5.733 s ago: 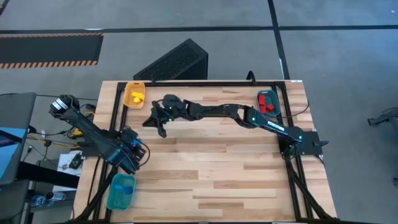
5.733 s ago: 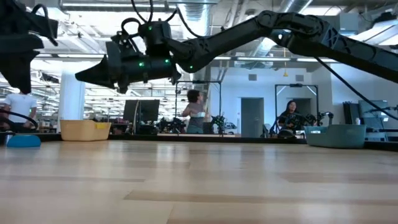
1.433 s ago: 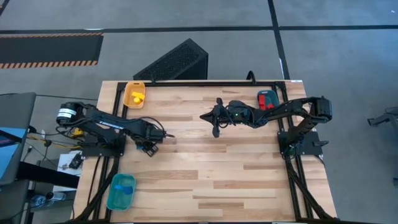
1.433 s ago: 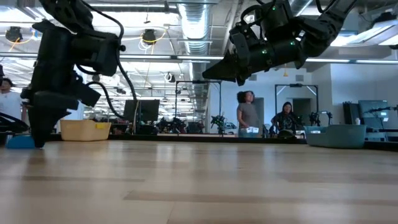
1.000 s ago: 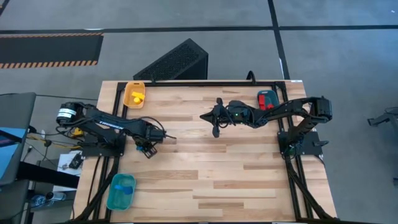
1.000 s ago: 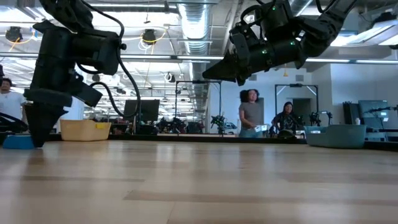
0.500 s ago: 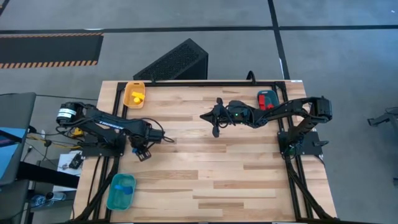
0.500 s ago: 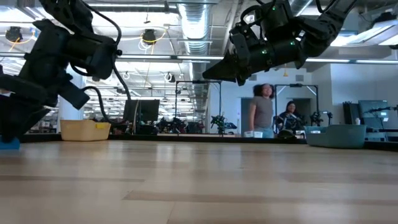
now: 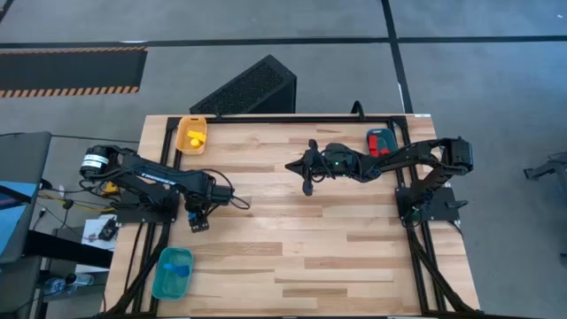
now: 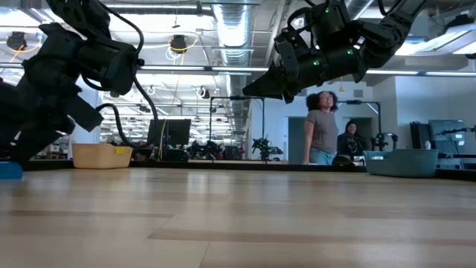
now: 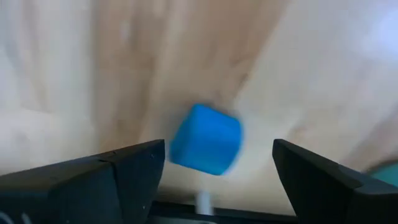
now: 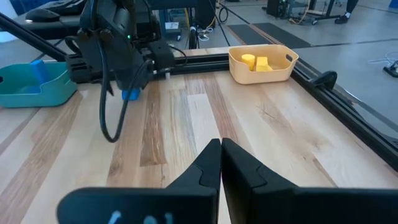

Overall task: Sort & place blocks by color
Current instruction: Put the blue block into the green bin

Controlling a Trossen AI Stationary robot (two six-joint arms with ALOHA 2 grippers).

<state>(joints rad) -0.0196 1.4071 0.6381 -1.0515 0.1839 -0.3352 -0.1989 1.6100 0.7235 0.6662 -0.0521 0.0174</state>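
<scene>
A blue cube (image 11: 206,138) shows between the fingers of my open left gripper (image 11: 217,146), closer to one finger. That gripper (image 9: 197,221) is low over the table's left side, between the yellow tray (image 9: 192,135) and the teal tray (image 9: 173,272). In the right wrist view the cube (image 12: 130,94) sits at the left gripper's tip. Yellow blocks (image 12: 255,61) lie in the yellow tray, blue blocks (image 12: 38,68) in the near-left teal tray, and red blocks (image 9: 383,147) in the far-right teal tray. My right gripper (image 9: 306,183) is shut and hovers above mid-table. My left gripper's fingers (image 11: 130,171) stand on either side of the blue cube, pointing down from above. A gap shows between the cube and one finger. I cannot tell whether the other finger touches it, or whether the cube rests on the wood.
Dark rails (image 9: 283,118) frame the table at its far, left and right sides. A black slatted box (image 9: 248,89) stands beyond the far edge. Bare wood (image 9: 301,248) fills the middle and near part of the table. People stand in the room behind (image 10: 321,126).
My left gripper has moved down toward the table, with little move sideways. A person in the room behind has walked to the right.
</scene>
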